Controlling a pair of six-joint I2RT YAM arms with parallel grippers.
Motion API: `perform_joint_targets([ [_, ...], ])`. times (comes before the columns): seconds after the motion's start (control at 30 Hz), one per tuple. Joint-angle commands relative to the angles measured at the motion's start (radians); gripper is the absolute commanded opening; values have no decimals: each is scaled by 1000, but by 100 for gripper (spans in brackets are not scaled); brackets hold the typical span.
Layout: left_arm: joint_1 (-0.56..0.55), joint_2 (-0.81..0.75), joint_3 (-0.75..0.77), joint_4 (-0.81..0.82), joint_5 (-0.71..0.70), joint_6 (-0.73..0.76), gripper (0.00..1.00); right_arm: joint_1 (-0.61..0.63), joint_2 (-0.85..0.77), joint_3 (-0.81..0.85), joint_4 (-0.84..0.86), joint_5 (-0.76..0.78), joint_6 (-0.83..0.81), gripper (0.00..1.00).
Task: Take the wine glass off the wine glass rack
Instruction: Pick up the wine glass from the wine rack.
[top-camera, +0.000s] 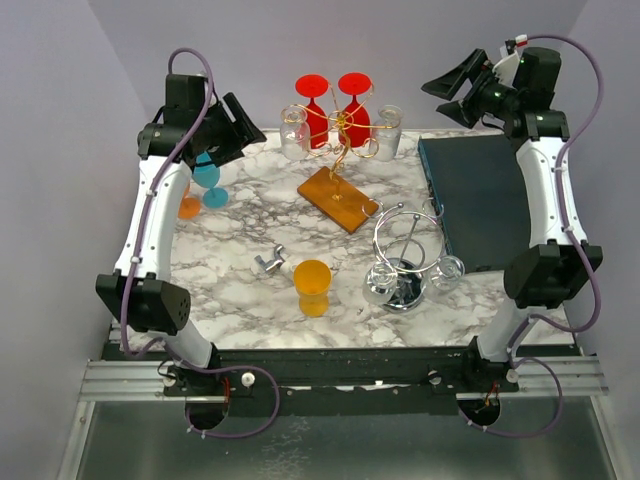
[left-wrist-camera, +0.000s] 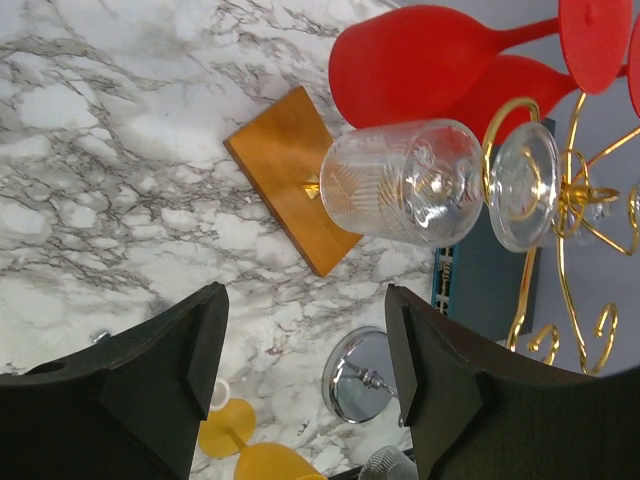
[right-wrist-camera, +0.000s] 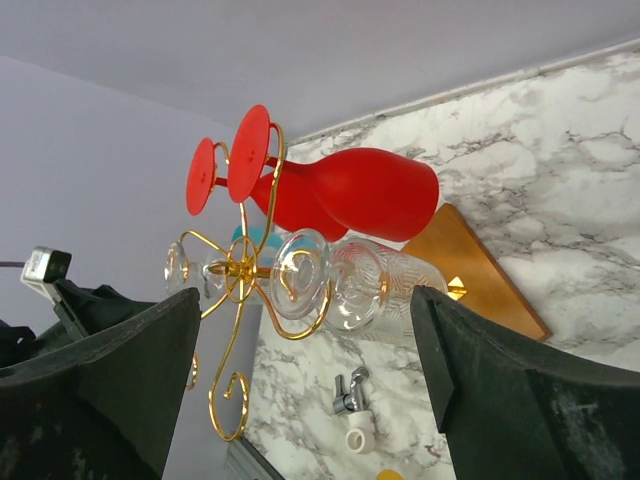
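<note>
Fingers apart and holding nothing, the left claw (left-wrist-camera: 305, 300) is hovering above the marble table (top-camera: 240, 240) and facing the rack (left-wrist-camera: 560, 190). Just ahead of it, still short of the fingers, a clear glass (left-wrist-camera: 400, 180) is hanging bowl-down, its foot caught in a gold loop of the rack. A pair of red glasses (left-wrist-camera: 420, 60) is hanging close behind that glass, and the rack's wooden base (left-wrist-camera: 285, 190) is sitting on the marble beneath. The right claw (right-wrist-camera: 305, 305) is likewise standing wide and empty, raised at the far right corner and looking at a second clear glass (right-wrist-camera: 370, 290) on the opposite side of the rack. Judging from this, the approach is under way and no grip is yet being made; the right claw appears better placed. The next move is calling for a level advance until the fingers are straddling the bowl, a gentle closing, then a slight lift and an outward slide to free the foot from its loop. Care is needed to avoid knocking the red glasses or tipping the rack.
</note>
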Motion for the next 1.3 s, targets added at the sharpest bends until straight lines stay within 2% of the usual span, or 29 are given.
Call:
perform_joint_targets([
  [0.0,-11,-116,-87,89,102,-32,70,-5,41,5,66,-104,20,88],
  [0.33,-23,-186,-186,148,146,-62,71,5,107,-37,149,-203,104,70],
  [1.27,-32,-207,-267,196,153,-76,71,90,195,-8,184,-204,172,40],
])
